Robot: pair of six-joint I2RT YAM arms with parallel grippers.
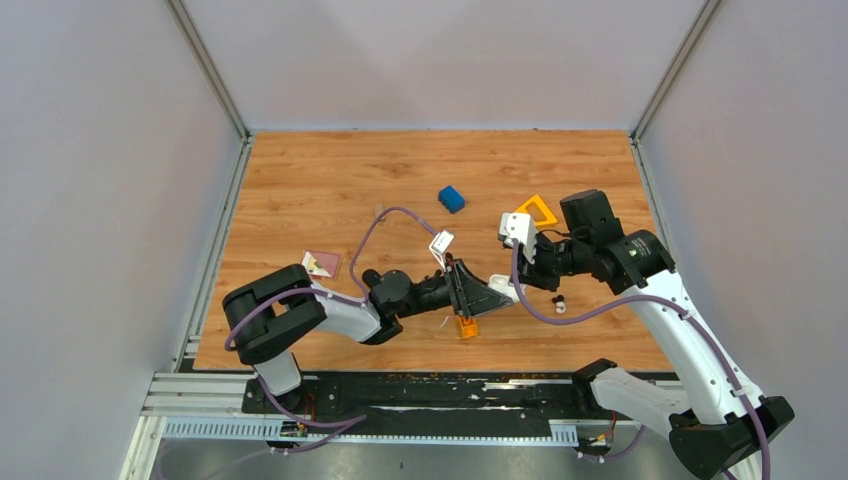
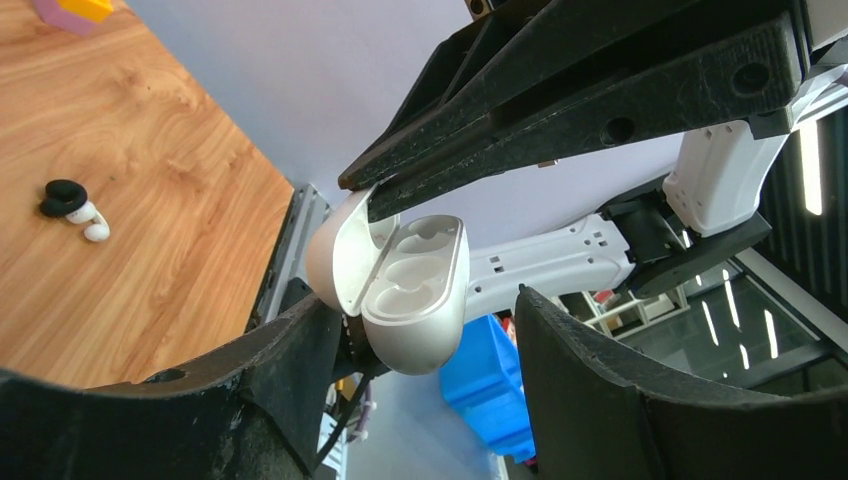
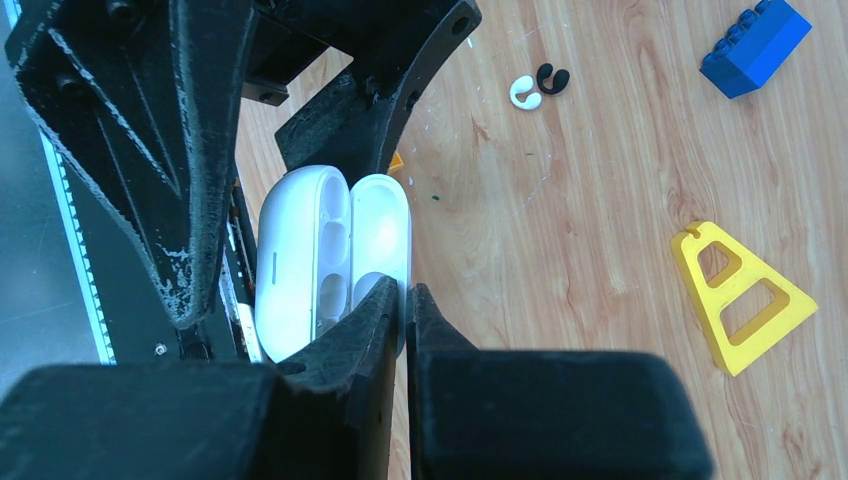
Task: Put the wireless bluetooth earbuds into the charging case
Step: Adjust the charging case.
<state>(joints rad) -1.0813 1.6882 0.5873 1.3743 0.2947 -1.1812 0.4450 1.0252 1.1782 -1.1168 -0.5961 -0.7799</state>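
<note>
From above, the charging case [image 1: 509, 293] is a white sliver held above the bench [image 1: 300, 180], toward its near edge, between the left gripper [image 1: 488, 296] and right gripper [image 1: 524, 281]. The earbuds [image 1: 558, 303] lie on the wood just to its right.

The left wrist shows it open, with smooth white wells, and the left fingers [image 2: 300, 370] are open around its base.

The right wrist shows the right fingers [image 3: 350, 340] pinched on the lid [image 3: 382, 230].
</note>
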